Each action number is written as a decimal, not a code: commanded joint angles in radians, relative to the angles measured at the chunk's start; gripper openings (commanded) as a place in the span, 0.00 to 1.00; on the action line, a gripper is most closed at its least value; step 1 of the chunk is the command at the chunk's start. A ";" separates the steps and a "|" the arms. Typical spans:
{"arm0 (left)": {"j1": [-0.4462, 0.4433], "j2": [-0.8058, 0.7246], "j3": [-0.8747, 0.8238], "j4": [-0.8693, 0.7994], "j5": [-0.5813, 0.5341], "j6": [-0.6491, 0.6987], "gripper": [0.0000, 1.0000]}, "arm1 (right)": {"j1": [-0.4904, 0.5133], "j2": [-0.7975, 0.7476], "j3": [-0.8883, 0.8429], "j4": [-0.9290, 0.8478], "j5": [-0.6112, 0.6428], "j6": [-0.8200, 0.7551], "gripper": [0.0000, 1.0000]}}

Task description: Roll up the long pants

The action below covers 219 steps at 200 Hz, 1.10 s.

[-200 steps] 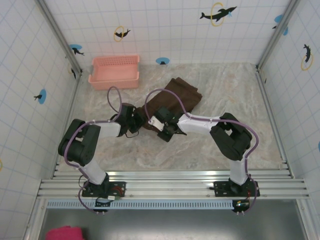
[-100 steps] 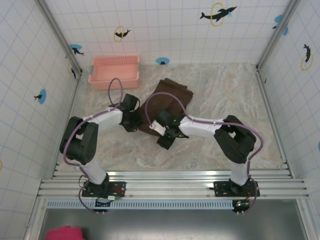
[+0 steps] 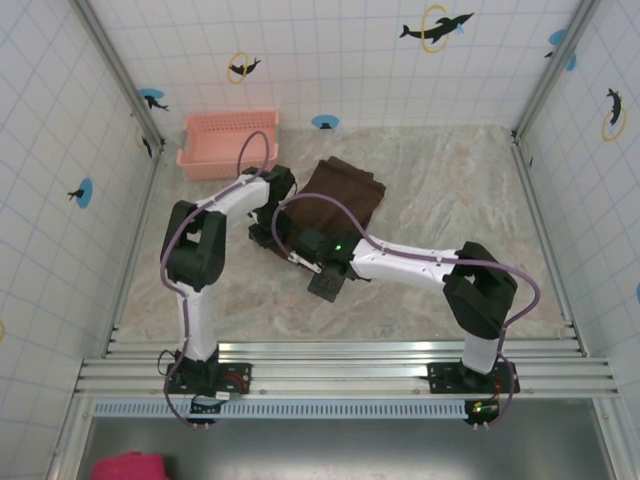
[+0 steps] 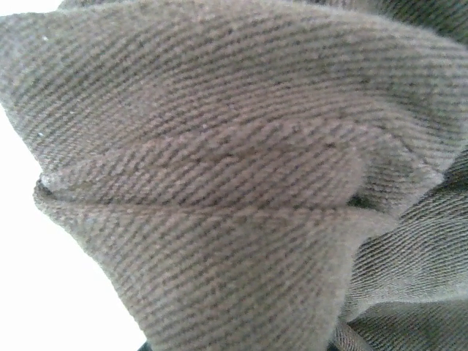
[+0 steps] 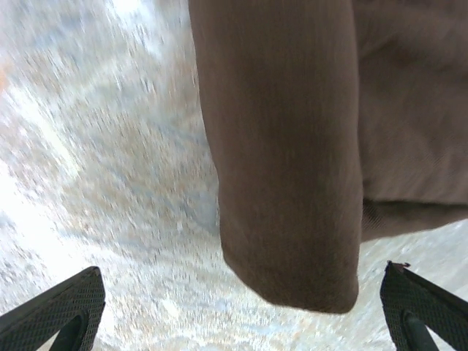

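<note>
**Pants**: dark brown twill, folded into a thick oblong bundle that lies flat on the table. It sits just ahead of both my grippers. Its far end is squared and its near end is a rounded fold.

**Right gripper**: the near end of the pants lies straight ahead of it, between its fingers but nearer the right-hand one. From the wrist this end is a smooth, blunt-cornered lobe of soft, matte cloth. The fingers are black with cross-hatched pads. They stand wide apart on either side of the lobe, clear of it and gripping nothing.

**Left gripper**: it sits at the near left edge of the pants. Its wrist view is taken up by cloth pressed close, a fuzzy diagonal rib weave with one creased fold running across it. The cloth hides the fingers, so I cannot tell whether they are closed on it.

**Table:** a mottled grey-beige marble pattern under and around the bundle.

**Basket**: beyond my left gripper and to its left, apart from the pants. It is salmon-pink plastic, rectangular, with latticed walls.
</note>
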<state>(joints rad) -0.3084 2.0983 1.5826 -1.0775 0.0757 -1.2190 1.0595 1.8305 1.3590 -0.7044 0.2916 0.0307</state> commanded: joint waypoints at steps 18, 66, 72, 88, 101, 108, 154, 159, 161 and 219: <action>-0.019 0.148 0.097 -0.296 -0.011 0.008 0.00 | 0.068 0.108 0.063 -0.021 0.195 0.024 1.00; -0.020 0.216 0.209 -0.407 -0.034 0.030 0.00 | 0.123 0.245 0.045 0.017 0.499 0.068 1.00; -0.019 0.221 0.222 -0.415 -0.041 0.036 0.00 | 0.127 0.258 0.041 0.025 0.533 0.080 1.00; -0.021 0.225 0.237 -0.430 -0.047 0.042 0.00 | 0.136 0.297 0.035 0.044 0.582 0.097 1.00; -0.021 0.228 0.243 -0.435 -0.049 0.045 0.00 | 0.149 0.327 0.032 0.053 0.614 0.108 1.00; -0.021 0.232 0.248 -0.439 -0.050 0.050 0.00 | 0.159 0.349 0.032 0.055 0.636 0.115 1.00; -0.021 0.227 0.254 -0.453 -0.053 0.051 0.00 | 0.210 0.430 0.021 0.062 0.751 0.173 0.84; -0.021 0.227 0.254 -0.455 -0.050 0.050 0.00 | 0.216 0.433 0.018 0.066 0.749 0.173 0.73; -0.021 0.227 0.255 -0.456 -0.050 0.050 0.00 | 0.218 0.434 0.017 0.066 0.749 0.174 0.68; -0.020 0.180 0.237 -0.346 -0.026 0.137 0.00 | 0.217 0.391 -0.043 0.126 0.586 0.131 0.00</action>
<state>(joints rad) -0.3336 2.2963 1.8355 -1.4586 0.0429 -1.1904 1.2938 2.2410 1.3762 -0.5934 1.0748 0.1799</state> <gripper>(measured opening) 0.154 0.128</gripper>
